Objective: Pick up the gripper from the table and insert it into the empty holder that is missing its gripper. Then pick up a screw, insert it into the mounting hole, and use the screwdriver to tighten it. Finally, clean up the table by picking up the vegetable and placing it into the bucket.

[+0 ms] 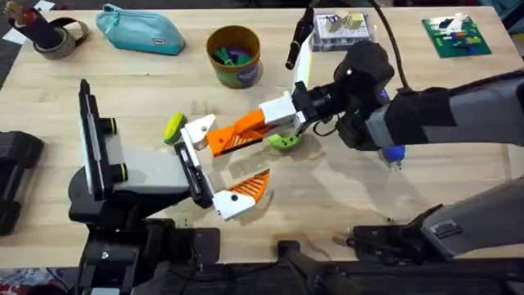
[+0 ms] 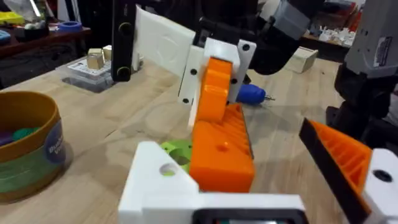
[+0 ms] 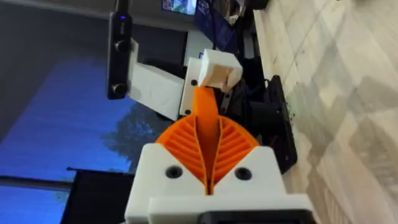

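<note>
At the left, the bare white holder [image 1: 196, 129] sits at the rail tip. The orange gripper [image 1: 237, 133], pinched by the right gripper [image 1: 288, 112], is held against it. A tilted approach could jam the base or dislodge the holder.

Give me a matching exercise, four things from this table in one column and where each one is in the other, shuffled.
1. gripper
2. screwdriver
3. vegetable
4. bucket

a. upright near the teal pouch
b. held by the right gripper, tip at the holder
c. partly under the orange finger
d. lying beside the right arm

Pairs: 1-b, 2-d, 3-c, 4-a
</note>
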Controlling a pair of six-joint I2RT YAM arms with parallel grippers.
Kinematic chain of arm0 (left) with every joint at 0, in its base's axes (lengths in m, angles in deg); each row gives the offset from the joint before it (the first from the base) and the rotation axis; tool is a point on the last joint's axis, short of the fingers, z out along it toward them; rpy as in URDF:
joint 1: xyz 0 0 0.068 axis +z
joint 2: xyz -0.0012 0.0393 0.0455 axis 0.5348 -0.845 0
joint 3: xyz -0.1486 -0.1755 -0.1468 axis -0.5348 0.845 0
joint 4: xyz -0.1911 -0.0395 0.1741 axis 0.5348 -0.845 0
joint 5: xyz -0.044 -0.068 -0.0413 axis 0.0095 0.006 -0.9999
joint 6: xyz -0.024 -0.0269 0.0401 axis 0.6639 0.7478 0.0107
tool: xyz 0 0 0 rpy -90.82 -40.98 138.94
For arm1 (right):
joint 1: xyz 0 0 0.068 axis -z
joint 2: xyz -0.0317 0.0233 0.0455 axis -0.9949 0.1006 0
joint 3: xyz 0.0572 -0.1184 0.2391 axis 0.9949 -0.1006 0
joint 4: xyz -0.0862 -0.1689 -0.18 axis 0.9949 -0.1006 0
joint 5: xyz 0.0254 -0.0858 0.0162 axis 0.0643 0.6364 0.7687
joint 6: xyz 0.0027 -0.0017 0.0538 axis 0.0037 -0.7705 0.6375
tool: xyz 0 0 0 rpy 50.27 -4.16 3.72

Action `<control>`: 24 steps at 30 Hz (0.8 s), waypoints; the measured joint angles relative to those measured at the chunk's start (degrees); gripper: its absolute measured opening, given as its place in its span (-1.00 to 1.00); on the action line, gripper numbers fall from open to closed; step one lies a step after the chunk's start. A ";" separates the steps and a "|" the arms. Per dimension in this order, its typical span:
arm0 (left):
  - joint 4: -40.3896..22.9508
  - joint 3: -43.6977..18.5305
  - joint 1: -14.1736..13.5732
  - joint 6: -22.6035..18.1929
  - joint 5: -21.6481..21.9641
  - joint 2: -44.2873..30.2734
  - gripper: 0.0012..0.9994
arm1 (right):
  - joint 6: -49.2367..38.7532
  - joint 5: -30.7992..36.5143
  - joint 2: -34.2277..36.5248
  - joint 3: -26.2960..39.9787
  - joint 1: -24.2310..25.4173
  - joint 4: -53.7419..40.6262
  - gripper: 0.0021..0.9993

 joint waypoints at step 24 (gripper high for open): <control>0.00 0.00 0.00 -0.02 0.00 0.00 0.97 | 0.84 0.52 0.00 0.00 0.00 -5.06 -0.97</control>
